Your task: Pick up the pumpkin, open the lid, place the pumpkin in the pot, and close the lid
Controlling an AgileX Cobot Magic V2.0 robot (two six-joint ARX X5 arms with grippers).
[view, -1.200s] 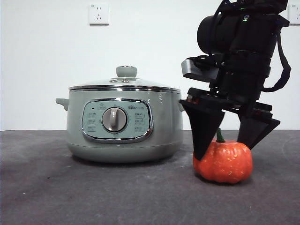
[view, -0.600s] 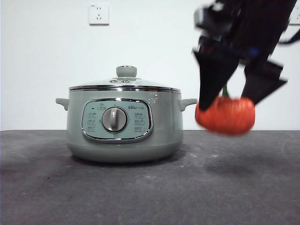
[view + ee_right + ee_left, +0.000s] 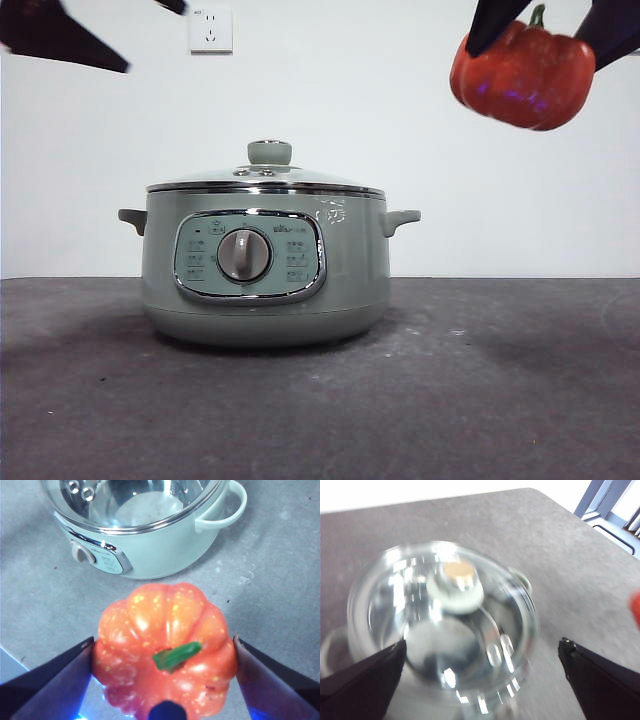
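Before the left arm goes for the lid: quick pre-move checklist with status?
1. Pumpkin held by the right gripper, jaws on both sides: ok.
2. Pumpkin lifted off the table, above pot height: ok.
3. Lid seated on the pot, knob free: ok.
4. Left gripper open, wide enough for the knob: ok.
5. Left gripper centred over the knob: not ok, knob sits off-centre in the left wrist view.
6. Left wrist view sharp enough to judge height above the lid: cannot tell, blurred.

Right gripper (image 3: 540, 20) has lifted the pumpkin (image 3: 522, 72) high; left gripper (image 3: 95, 35) now moving toward the lid (image 3: 265, 180)
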